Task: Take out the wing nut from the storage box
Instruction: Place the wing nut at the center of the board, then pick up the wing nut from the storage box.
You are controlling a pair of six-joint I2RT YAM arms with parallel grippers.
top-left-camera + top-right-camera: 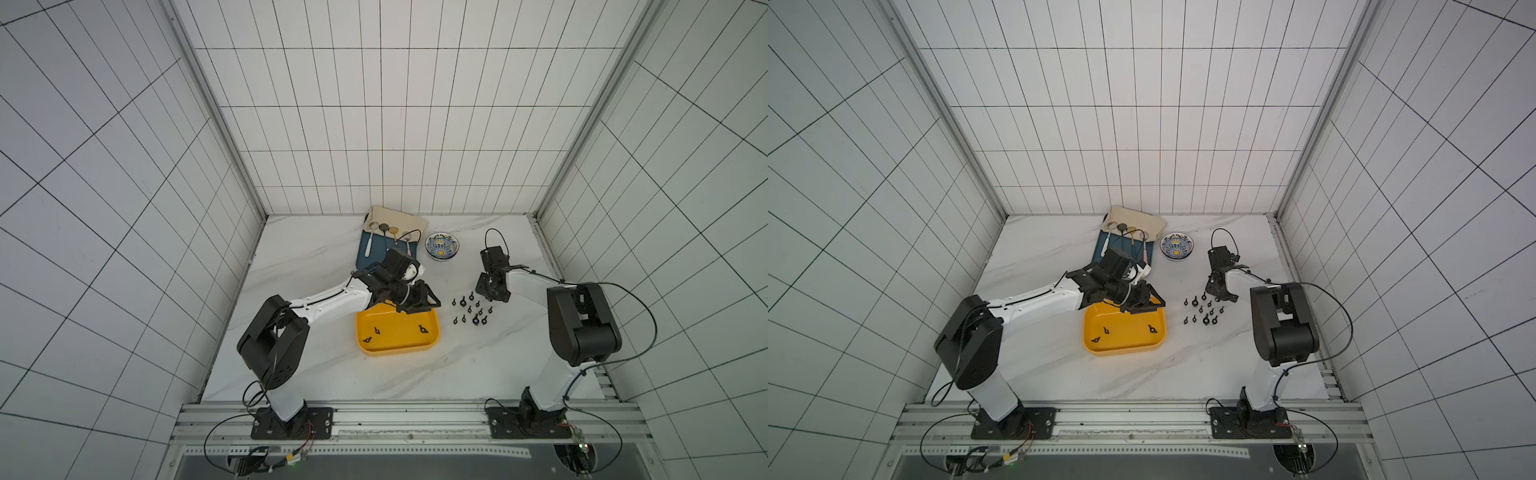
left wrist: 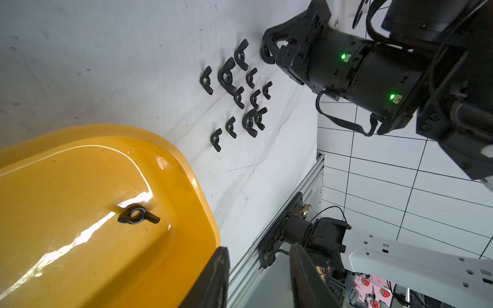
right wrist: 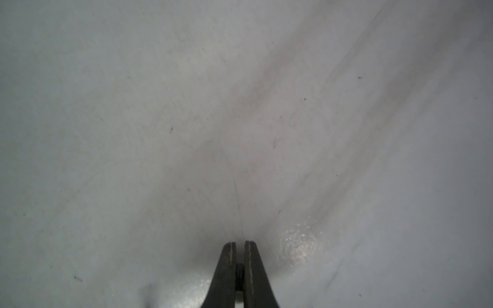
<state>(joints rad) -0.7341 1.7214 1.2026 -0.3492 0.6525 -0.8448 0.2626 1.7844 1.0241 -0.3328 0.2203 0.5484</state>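
The yellow storage box (image 1: 397,347) (image 1: 1125,347) (image 2: 66,192) lies mid-table with three black wing nuts in it, one near its right wall (image 1: 423,329) (image 2: 138,214) and two at the left (image 1: 377,331) (image 1: 367,340). My left gripper (image 1: 419,305) (image 2: 258,250) hangs over the box's far right corner, open, with nothing between its fingers. My right gripper (image 1: 489,296) (image 3: 240,242) is down at the table beside a group of wing nuts (image 1: 471,311) (image 2: 240,90). It is shut on a small dark piece (image 3: 240,277), which looks like a wing nut (image 2: 266,54).
A dark-blue tray (image 1: 380,251) with spoons and a beige cloth (image 1: 399,218) lie at the back behind my left wrist. A patterned bowl (image 1: 442,246) stands to their right. The metal rail (image 1: 407,415) runs along the table's front edge.
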